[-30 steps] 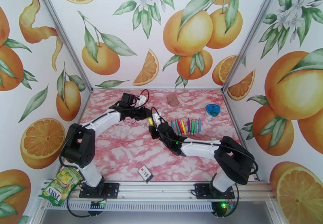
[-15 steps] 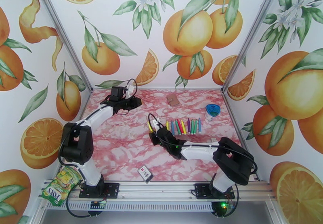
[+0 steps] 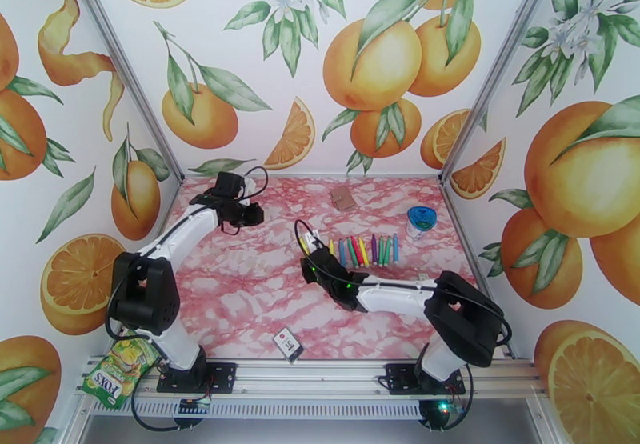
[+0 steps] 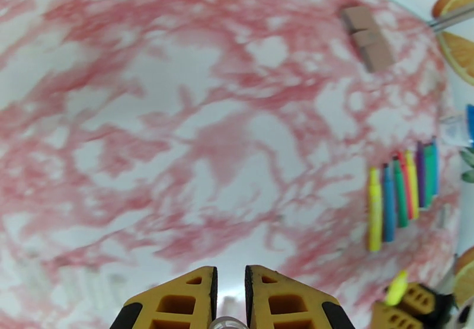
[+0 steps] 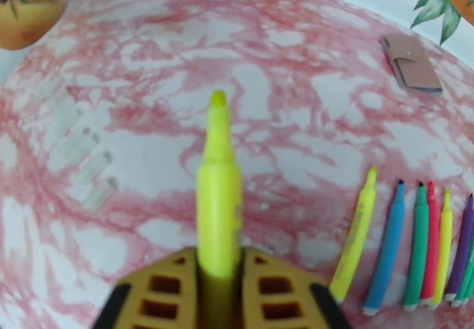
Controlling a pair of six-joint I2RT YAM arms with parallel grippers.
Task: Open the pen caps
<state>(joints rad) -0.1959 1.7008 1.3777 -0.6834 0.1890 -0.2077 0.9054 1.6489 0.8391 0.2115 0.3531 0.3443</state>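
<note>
My right gripper [image 3: 308, 250] [image 5: 219, 262] is shut on a yellow marker [image 5: 218, 194] [image 4: 396, 286], whose bare tip points away from me. My left gripper [image 3: 250, 215] [image 4: 229, 288] hangs above the back-left of the table, well apart from that marker. Its jaws are almost together, with a small clear piece, apparently a pen cap [image 4: 228, 323], just showing between them. A row of several coloured markers [image 3: 364, 251] [image 5: 415, 247] [image 4: 403, 200] lies right of my right gripper, tips bare. Several clear pen caps [image 5: 89, 167] lie loose on the table to the left.
A brown wallet [image 3: 344, 198] [image 5: 412, 63] lies at the back centre. A round blue-lidded container [image 3: 420, 220] stands right of the marker row. A small black-and-white card [image 3: 288, 344] sits near the front edge, and a candy bag [image 3: 120, 366] hangs off the front left rail.
My left gripper has pulled away from the yellow marker and swung toward the back left. My right gripper has stayed shut on the marker, shifting only slightly.
</note>
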